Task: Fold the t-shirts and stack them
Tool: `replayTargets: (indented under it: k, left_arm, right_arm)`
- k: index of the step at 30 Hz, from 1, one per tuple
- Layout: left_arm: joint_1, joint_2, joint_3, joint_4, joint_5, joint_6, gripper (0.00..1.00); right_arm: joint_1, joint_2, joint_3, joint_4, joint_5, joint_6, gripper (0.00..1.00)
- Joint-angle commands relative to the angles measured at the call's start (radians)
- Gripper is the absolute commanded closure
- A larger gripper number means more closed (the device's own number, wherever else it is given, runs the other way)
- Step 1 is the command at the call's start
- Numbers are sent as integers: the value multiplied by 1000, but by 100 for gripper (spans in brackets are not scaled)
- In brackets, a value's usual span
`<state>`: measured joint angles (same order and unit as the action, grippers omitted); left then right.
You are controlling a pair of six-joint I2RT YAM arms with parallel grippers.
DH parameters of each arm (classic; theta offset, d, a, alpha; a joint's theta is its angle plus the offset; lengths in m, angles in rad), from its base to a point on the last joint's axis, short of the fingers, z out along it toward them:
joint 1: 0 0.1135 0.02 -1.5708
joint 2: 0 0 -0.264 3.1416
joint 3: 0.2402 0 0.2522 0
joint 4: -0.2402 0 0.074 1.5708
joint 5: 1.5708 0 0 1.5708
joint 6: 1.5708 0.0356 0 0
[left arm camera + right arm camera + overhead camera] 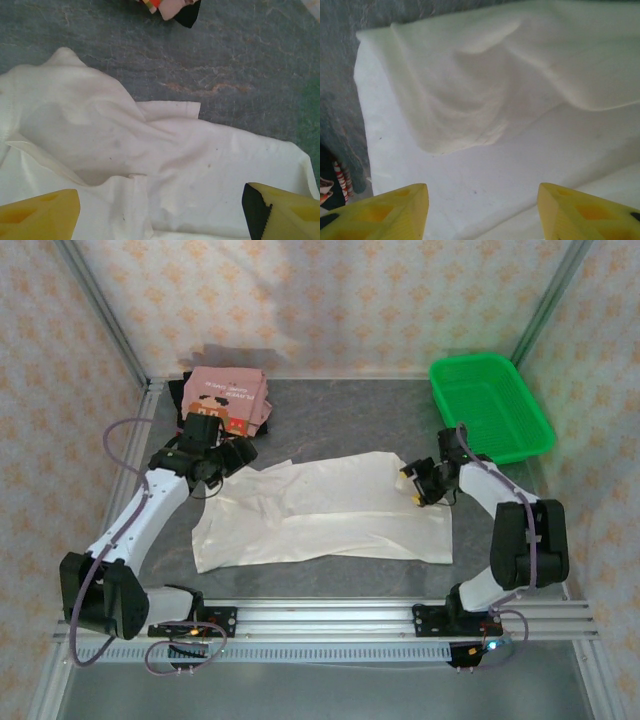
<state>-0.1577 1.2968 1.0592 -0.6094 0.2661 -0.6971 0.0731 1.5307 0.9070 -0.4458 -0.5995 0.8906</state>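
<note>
You are likely mid-fold on the off-white t-shirt (330,515), spread at centre, with the pink t-shirt (228,400) stacked at 11 o'clock; the left gripper (232,453) at its 10 o'clock corner and the right gripper (412,485) at its 3 o'clock edge stand wide and empty, so pinch cloth next.

The left gripper (160,217) holds its 2 yellow fingers (40,215) spread wide above a rumpled off-white t-shirt (165,160) lying on the grey mottled table (240,65). A pink-and-black cloth corner (175,9) pokes in at the top edge.
</note>
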Motion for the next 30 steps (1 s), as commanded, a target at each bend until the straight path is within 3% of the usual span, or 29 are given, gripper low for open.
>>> replayTargets:
  k: [1, 6, 16, 30]
  left_arm:
    - [-11, 5, -15, 27, 16, 24, 15]
    - [-14, -1, -48, 27, 3, 21, 15]
    - [-11, -3, -70, 10, -31, 19, 15]
    - [4, -8, -106, -18, -64, 22, 16]
  right_arm:
    - [38, 5, -20, 78, 13, 70, 41]
    - [62, 22, -8, 87, 72, 74, 42]
    - [110, 132, 177, -194, 239, -133, 47]
    - [206, 289, 334, -349, 394, -248, 51]
